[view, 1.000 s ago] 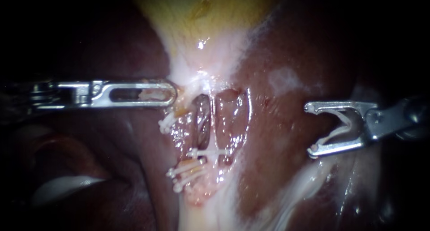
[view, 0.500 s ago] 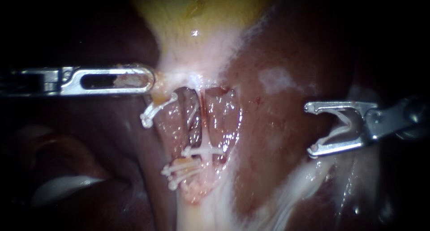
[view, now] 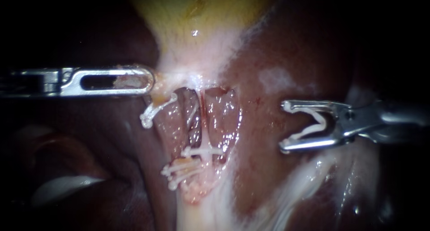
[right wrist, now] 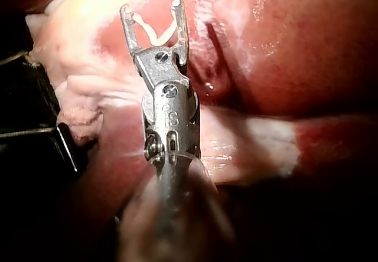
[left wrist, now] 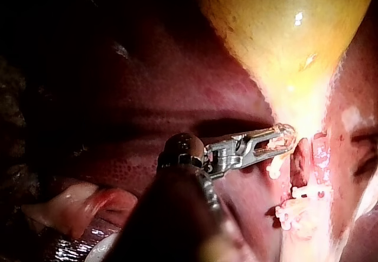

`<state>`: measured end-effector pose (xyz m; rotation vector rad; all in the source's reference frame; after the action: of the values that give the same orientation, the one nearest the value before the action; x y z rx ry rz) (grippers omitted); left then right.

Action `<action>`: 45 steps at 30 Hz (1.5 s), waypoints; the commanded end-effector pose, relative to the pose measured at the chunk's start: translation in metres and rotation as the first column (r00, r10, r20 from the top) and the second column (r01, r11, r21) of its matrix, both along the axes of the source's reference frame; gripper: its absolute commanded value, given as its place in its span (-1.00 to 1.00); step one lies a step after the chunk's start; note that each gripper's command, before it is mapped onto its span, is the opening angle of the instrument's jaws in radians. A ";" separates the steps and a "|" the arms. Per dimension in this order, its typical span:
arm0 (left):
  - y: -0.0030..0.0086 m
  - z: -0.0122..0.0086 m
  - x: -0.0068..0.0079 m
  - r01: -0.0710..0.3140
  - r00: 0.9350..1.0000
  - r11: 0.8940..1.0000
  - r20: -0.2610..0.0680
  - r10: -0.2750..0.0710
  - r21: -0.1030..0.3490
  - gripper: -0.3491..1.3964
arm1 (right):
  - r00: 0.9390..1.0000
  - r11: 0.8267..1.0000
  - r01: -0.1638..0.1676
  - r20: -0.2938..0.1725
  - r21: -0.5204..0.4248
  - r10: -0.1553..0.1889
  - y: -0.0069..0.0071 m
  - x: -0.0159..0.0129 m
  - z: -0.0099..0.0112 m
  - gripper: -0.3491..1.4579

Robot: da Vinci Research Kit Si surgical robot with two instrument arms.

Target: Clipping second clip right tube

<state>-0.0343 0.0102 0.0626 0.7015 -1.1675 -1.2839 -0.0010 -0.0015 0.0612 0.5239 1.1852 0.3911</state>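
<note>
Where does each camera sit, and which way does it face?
Endoscope: close over the tissue, facing the tubes under the gallbladder; the left instrument and right instrument enter from opposite sides.
Left wrist: on the left arm, looking along its shaft to the gallbladder's neck, which its instrument holds.
Right wrist: on the right arm, looking along its shaft to the liver; its instrument carries a clip.
Shared: the endoscope and left wrist views both show the gallbladder, the tubes and the left instrument.
</note>
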 end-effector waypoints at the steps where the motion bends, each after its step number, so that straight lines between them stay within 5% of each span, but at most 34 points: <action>1: 0.0000 0.0000 0.0000 0.001 1.000 1.000 0.000 -0.001 0.000 -1.00 | 1.000 1.000 0.001 0.000 0.010 -0.001 -0.0001 0.0003 0.0004 -0.06; 16: -0.0003 -0.0001 -0.0004 0.004 1.000 1.000 -0.003 -0.004 -0.002 -1.00 | 1.000 0.992 -0.022 -0.003 0.128 0.023 -0.0015 0.0064 0.0061 -0.07; 38: -0.0005 -0.0002 -0.0007 0.006 1.000 1.000 -0.004 -0.006 -0.002 -1.00 | 1.000 0.975 -0.003 -0.015 0.221 0.007 -0.0036 0.0126 0.0116 -0.08; 45: -0.0005 -0.0002 -0.0008 0.006 1.000 1.000 -0.004 -0.006 -0.002 -1.00 | 0.996 0.958 0.008 -0.091 0.288 0.020 -0.0036 0.0135 0.0116 -0.09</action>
<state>-0.0351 0.0097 0.0625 0.6934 -1.1685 -1.2885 0.0126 -0.0052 0.0728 0.8116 1.2347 0.5568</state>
